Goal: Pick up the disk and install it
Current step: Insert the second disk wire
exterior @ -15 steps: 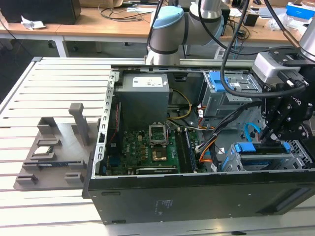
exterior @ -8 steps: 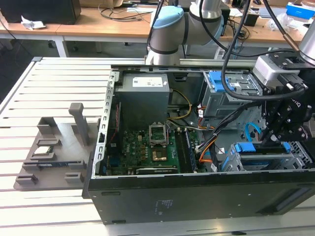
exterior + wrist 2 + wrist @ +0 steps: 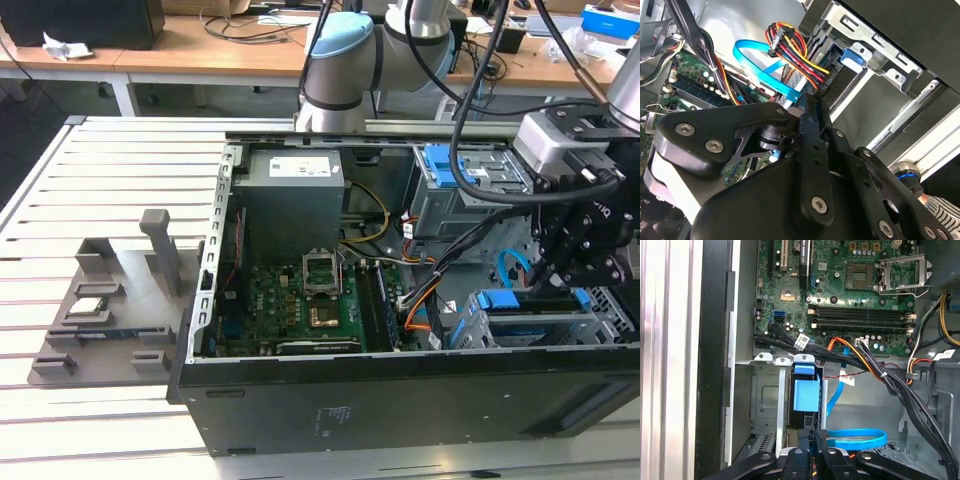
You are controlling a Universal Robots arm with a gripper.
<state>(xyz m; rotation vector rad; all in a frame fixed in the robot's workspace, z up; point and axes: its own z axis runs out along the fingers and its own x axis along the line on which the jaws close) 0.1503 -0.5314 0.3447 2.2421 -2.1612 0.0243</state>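
Gripper: the gripper hangs over the drive cage at the exterior view's right end of the open computer case; in the first wrist view its fingers stand close together at the near end of the blue carrier.
Grip: whether the fingers are clamped on the carrier or just touching it, I cannot tell.
Disk: the disk stands on edge in a slot of the cage, its blue bracket upward, seemingly most of the way in.
Doing it well: I judge that pressure should run straight along the slot, the carrier square to the rails.
Cable hazard: the blue data cable lies just beside the cage.
Case contents: motherboard with an open CPU socket; power supply; wire bundle.
Tray outside: a grey fixture holds a small square chip.
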